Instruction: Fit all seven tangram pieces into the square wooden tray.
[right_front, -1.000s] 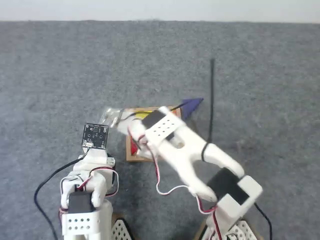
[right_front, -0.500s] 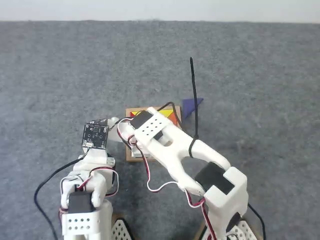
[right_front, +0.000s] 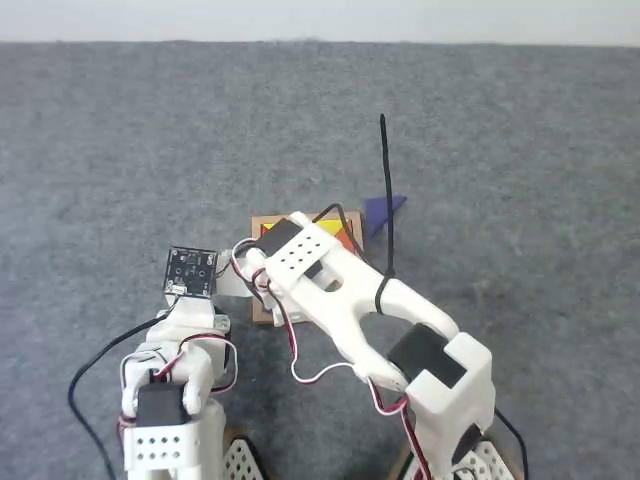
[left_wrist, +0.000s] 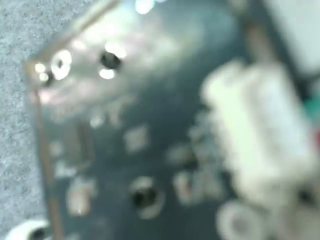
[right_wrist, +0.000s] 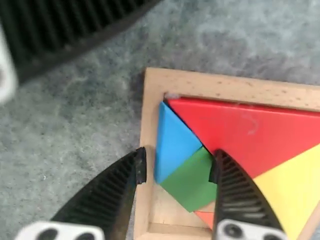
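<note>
On the grey, felt-like worktop (right_front: 150, 130), a square wooden tray (right_wrist: 225, 86) holding flat blue triangle (right_wrist: 172, 142), green piece (right_wrist: 187, 180), red triangle (right_wrist: 250, 130) and yellow piece (right_wrist: 295, 190), right jaws spread open astride the blue and green in one corner, gripping nothing, a violet-blue triangle (right_front: 375, 212) out just beside the tray.

White plastic arms (right_front: 340, 290) w/ black servos (right_front: 430, 355), red/white/black cables (right_front: 296, 345) (looped loose); pincer (right_wrist: 178, 167) black, ribbed.

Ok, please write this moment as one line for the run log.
right tool: open, straddling blue triangle | tray: also holds red triangle, green piece | purple piece: outside tray, on carpet
</note>
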